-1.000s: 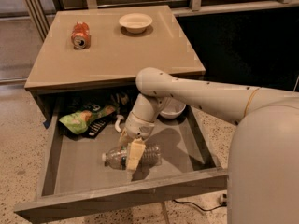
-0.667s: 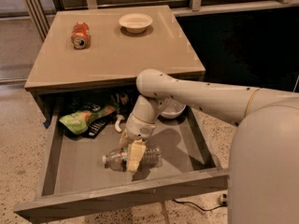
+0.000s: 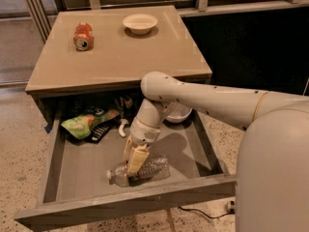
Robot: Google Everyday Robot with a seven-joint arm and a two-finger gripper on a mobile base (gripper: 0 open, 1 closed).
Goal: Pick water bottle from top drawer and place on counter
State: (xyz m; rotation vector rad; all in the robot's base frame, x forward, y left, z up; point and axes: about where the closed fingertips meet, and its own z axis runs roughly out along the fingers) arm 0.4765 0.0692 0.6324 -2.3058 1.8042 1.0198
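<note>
The gripper [image 3: 133,161] is hanging over the water bottle [image 3: 157,166] lying in the top drawer [image 3: 82,170], by the counter [image 3: 125,57]'s front edge; grip: cannot tell

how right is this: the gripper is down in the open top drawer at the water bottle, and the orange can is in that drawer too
One thing is wrong. The orange can is not in the drawer; it sits on the counter, as the camera view shows. The rest holds: the gripper is down in the open top drawer at the water bottle.

no legible text, labels or numbers
</note>
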